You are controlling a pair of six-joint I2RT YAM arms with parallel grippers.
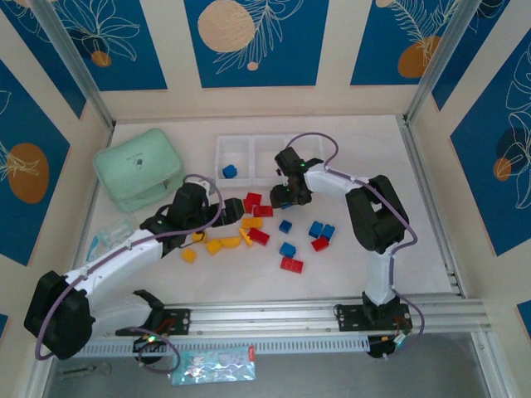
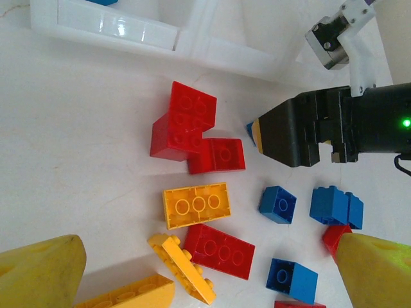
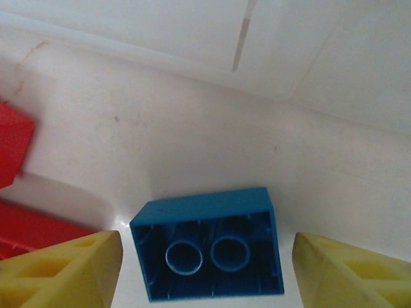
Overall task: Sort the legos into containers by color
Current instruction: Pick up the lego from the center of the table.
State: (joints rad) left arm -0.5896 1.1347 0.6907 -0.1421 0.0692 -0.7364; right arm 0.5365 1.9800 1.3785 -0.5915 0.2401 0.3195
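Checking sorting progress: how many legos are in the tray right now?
1: a blue lego in the left compartment of the tray. The right arm covers part of the other compartments, so more may be hidden.

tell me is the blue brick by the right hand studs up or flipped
Flipped: the blue brick shows its hollow underside with two tubes.

Mixed legos (image 2: 196, 205) beside white tray (image 2: 122, 29)
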